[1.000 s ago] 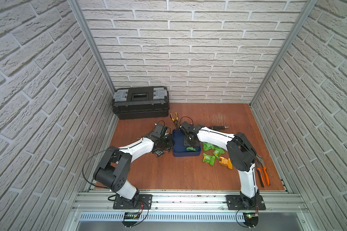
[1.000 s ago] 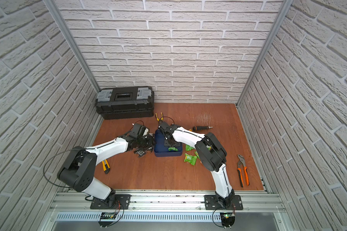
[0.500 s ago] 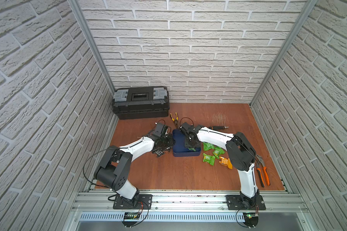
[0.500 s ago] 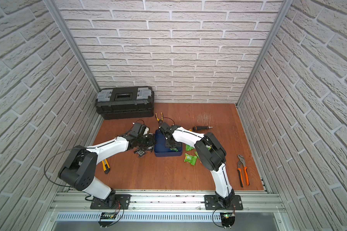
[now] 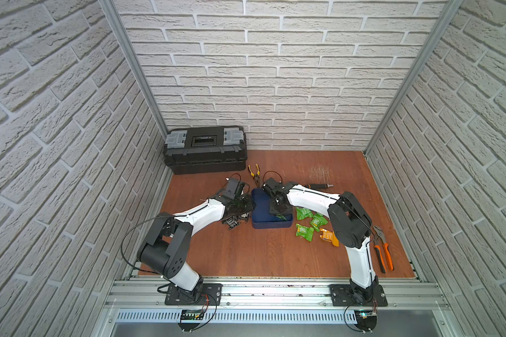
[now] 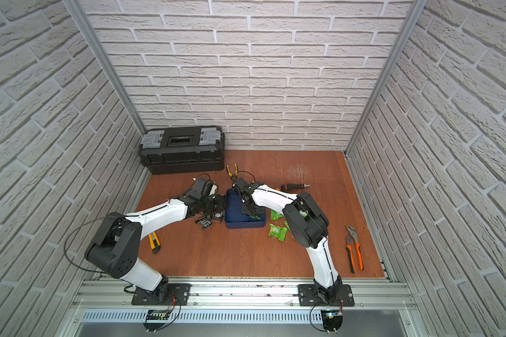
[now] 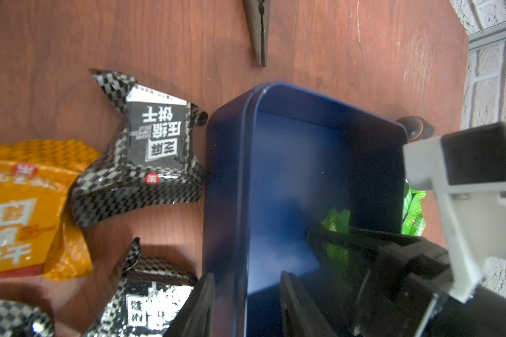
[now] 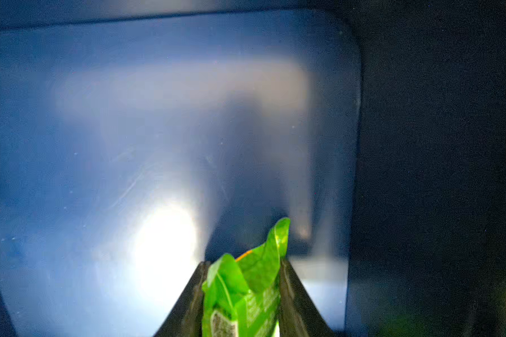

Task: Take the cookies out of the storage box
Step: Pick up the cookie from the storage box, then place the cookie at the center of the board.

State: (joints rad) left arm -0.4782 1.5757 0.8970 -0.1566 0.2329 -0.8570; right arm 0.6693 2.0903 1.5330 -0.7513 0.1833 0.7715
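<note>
The storage box (image 5: 270,226) (image 6: 244,225) is a shallow navy tray mid-floor. My right gripper (image 5: 278,213) (image 8: 244,262) reaches into it and is shut on a green cookie packet (image 8: 246,291), just above the tray's bare floor (image 8: 129,131). My left gripper (image 5: 243,204) (image 7: 247,274) straddles the tray's left wall (image 7: 225,175), one finger outside and one inside, with a gap on the inner side. Other cookies lie outside: green (image 5: 304,232) and orange (image 5: 329,236) packets to the right, and black checkered (image 7: 155,151) and orange (image 7: 21,210) packets to the left.
A black toolbox (image 5: 206,148) stands at the back left wall. Yellow-handled pliers (image 5: 256,172) lie just behind the tray and a screwdriver (image 5: 319,186) behind my right arm. Orange-handled pliers (image 5: 383,253) lie at the right, and a yellow knife (image 6: 154,242) lies beside my left arm.
My right gripper has closed on the green packet inside the tray. Both arms have stayed almost where they were.
</note>
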